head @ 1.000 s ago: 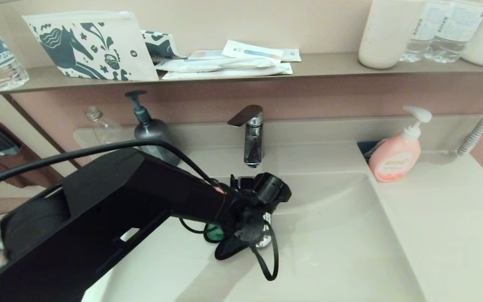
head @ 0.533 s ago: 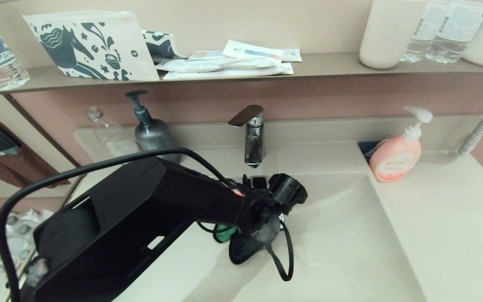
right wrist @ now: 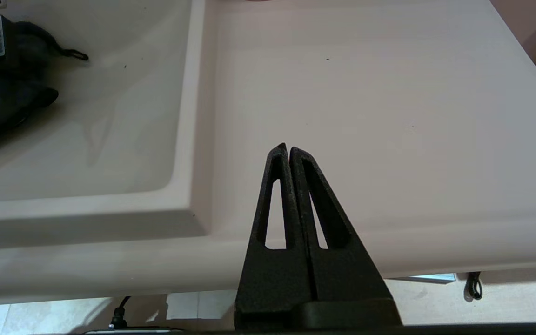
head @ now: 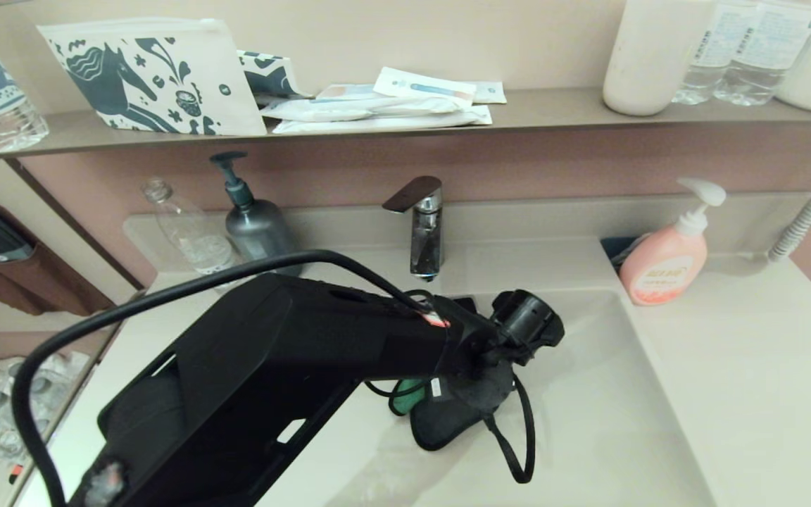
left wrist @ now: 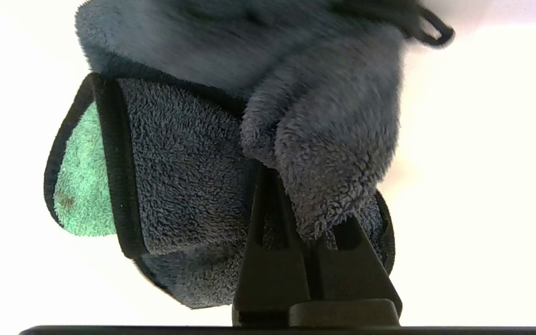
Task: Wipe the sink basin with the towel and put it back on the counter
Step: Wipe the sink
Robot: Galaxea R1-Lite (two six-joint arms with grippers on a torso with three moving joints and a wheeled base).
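Chrome faucet (head: pixel 421 227) behind towel (head: pixel 441 422).

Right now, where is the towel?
In the head view the towel lies down in the sink basin, near its middle, in front of the tap, pinched by the left gripper.

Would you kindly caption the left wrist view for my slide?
Left tool shut on the grey-and-green towel, pressing it against the white basin.

pink soap bottle (head: pixel 664 263) on counter (head: pixel 750 366)
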